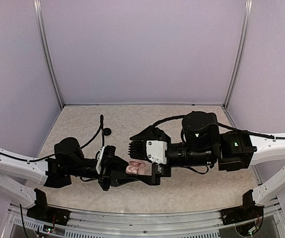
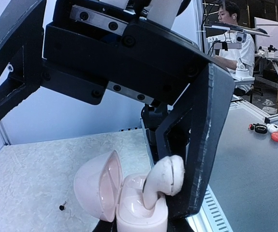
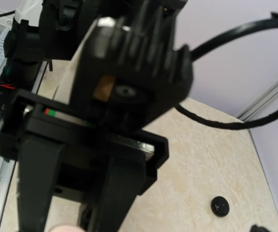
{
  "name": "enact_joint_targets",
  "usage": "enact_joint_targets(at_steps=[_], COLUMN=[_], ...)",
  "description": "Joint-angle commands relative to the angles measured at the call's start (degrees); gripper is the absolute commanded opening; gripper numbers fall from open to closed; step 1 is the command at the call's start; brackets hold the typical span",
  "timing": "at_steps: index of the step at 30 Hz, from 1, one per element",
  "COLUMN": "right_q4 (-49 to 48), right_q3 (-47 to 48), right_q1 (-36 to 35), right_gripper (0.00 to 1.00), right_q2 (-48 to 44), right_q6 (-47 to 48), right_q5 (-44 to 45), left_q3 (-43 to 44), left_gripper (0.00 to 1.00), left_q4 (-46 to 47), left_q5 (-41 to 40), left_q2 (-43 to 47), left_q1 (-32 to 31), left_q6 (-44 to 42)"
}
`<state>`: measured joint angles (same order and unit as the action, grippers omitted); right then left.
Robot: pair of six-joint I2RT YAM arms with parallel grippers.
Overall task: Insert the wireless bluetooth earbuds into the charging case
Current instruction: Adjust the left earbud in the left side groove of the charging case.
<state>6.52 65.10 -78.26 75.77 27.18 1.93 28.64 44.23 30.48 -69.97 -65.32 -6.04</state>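
Note:
The pale pink charging case is open, and my left gripper is shut on it, holding it well above the table. In the left wrist view its lid stands open to the left of the base. A pale earbud has its stem down in a slot of the base, with its head still above the rim. My right gripper reaches in from the right at the case and is open at the earbud's head; one black finger presses against it. The right wrist view is mostly filled with black gripper parts.
A small glossy black round object lies on the table behind the grippers and also shows in the right wrist view. A black cable runs beside it. A tiny black speck lies left of the case. Purple walls enclose the table.

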Motion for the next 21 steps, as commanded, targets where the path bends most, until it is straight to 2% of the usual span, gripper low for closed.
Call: enact_joint_targets(at_steps=[1,16,21], right_q4=[-2.14,-2.28,-2.95], right_q3=[1.14,0.99,0.87], right_q1=[1.36,2.37,3.31], right_gripper=[1.0,1.0,0.99], right_q2=[0.39,1.75,1.63], right_q6=[-1.36,-1.85,-3.16], right_q5=[-0.6,-1.85,-5.19], left_q3=[2.06,3.03,3.46], left_gripper=[0.12,0.12,0.12], left_q4=[-1.03,-2.43,-3.59], left_q5=[-0.06,-0.88,-1.63], left_q2=[-0.75,-0.65,-0.6], left_q1=[-1.15,-1.75,-2.32], left_q6=[-1.92,-2.98,-4.24])
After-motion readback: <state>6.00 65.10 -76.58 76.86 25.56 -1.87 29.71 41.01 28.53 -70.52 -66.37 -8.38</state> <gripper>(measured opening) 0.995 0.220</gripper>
